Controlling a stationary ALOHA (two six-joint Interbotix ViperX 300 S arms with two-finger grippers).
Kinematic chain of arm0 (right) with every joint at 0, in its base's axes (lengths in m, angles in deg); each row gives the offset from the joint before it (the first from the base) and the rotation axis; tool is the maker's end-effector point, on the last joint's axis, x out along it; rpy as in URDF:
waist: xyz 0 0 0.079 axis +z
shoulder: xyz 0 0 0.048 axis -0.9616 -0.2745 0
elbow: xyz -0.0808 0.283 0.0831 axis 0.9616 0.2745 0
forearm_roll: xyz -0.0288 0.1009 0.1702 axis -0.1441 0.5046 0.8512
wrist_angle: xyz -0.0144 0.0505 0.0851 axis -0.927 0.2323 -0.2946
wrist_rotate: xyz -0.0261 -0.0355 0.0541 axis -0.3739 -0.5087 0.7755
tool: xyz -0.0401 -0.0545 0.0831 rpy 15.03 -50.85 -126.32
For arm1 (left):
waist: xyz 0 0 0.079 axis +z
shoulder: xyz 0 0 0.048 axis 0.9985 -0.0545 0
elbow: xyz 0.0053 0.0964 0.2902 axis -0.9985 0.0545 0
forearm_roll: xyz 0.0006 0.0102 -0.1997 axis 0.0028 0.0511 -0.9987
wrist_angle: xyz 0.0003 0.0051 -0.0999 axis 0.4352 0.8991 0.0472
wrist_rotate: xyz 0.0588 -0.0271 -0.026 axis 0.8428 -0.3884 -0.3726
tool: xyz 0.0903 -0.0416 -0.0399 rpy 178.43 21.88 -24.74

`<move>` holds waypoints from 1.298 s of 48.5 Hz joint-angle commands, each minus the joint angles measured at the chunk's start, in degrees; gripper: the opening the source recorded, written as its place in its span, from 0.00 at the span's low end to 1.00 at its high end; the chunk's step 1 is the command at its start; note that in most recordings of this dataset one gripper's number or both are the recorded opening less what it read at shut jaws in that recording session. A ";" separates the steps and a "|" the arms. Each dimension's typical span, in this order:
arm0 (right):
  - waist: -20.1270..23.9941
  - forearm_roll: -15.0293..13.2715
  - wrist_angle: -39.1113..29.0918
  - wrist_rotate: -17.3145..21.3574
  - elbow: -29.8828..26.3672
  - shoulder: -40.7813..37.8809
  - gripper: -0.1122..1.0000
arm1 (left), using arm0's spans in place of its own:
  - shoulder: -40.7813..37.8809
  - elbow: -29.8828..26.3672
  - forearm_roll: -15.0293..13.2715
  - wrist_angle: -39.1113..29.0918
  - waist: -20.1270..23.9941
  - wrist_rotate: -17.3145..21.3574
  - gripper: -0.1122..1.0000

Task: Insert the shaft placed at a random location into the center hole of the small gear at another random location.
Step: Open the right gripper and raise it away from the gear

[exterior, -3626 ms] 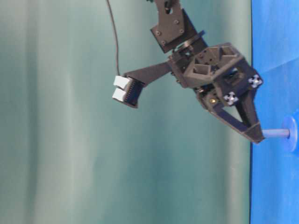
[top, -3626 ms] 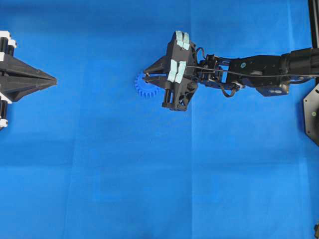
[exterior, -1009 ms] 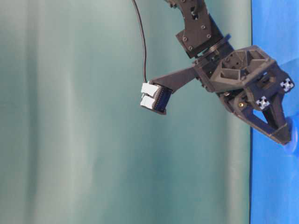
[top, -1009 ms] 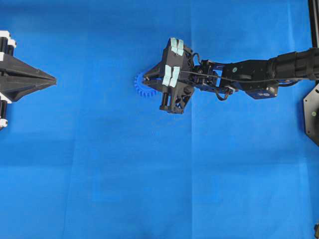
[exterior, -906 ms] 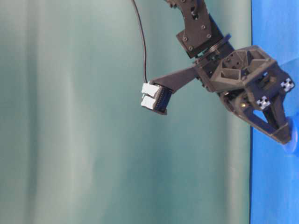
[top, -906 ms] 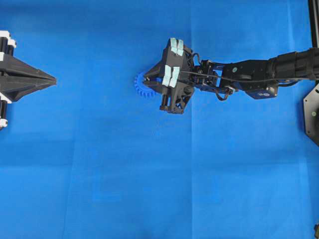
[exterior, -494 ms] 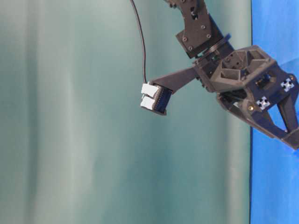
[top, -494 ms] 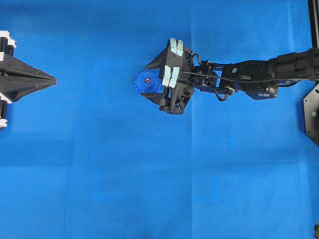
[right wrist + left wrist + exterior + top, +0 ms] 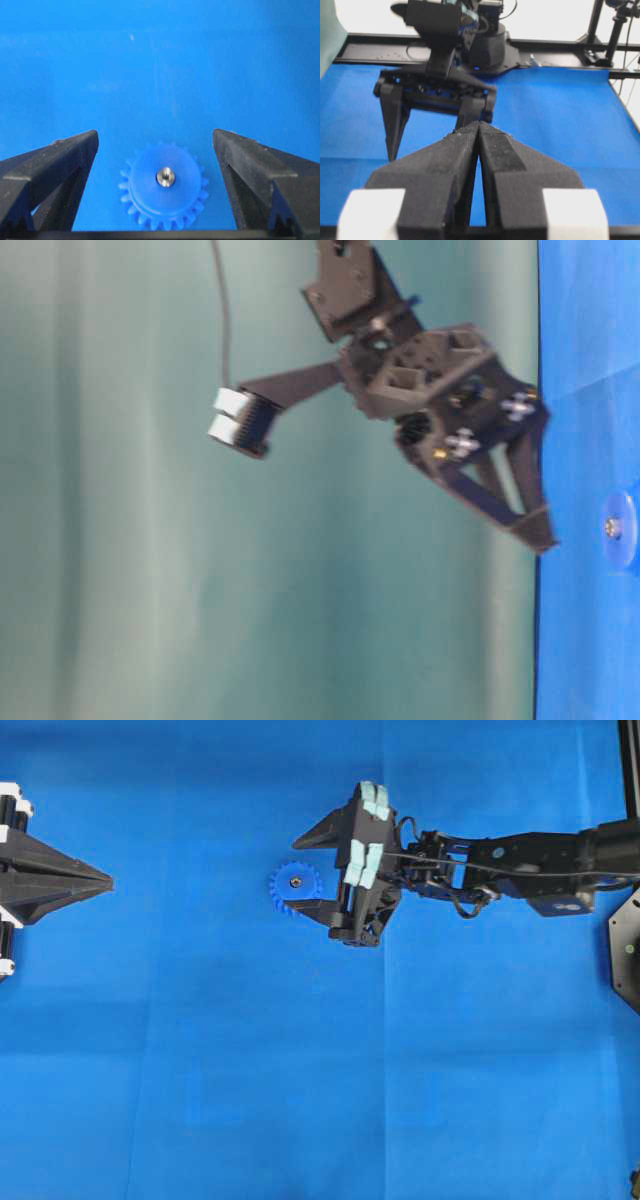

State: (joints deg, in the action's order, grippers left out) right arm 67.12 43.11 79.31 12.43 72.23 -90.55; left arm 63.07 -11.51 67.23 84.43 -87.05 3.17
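Observation:
The small blue gear (image 9: 295,889) lies flat on the blue cloth. The shaft (image 9: 294,880) stands in its center hole, with only its shiny end showing (image 9: 165,176), and it fills the hole. My right gripper (image 9: 301,876) is open and empty. Its fingertips (image 9: 92,140) straddle the gear (image 9: 164,189) without touching it. In the table-level view the right gripper (image 9: 540,530) is lifted off the gear (image 9: 622,528). My left gripper (image 9: 106,880) is shut and empty at the far left, and its tips (image 9: 479,125) point toward the right gripper.
A blue cloth (image 9: 300,1070) with fold creases covers the table. A green backdrop (image 9: 150,540) stands behind it in the table-level view. A black frame rail (image 9: 560,47) runs along the far edge. The right arm (image 9: 520,860) stretches in from the right.
My right gripper was shut on the shaft and pressed it down into the gear. It has opened, let go, and lifted. The shaft stays in the gear.

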 commanded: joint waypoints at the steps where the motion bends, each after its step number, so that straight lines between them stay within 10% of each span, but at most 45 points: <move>1: 0.53 0.18 -0.44 -0.18 -0.44 3.52 0.86 | -0.26 -0.62 0.00 0.35 0.09 -0.09 0.10; 27: 1.05 0.18 -1.23 -0.09 2.11 7.65 0.86 | 1.58 -0.53 -0.09 -1.05 0.09 -0.09 0.10; 63: 1.58 1.58 0.70 0.09 21.62 27.86 0.86 | 4.66 -0.18 0.00 -4.48 0.09 -1.32 0.10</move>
State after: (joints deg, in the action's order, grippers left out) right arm 68.53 44.52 79.48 12.43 93.41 -65.15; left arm 68.00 -11.16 67.23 79.60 -87.14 1.94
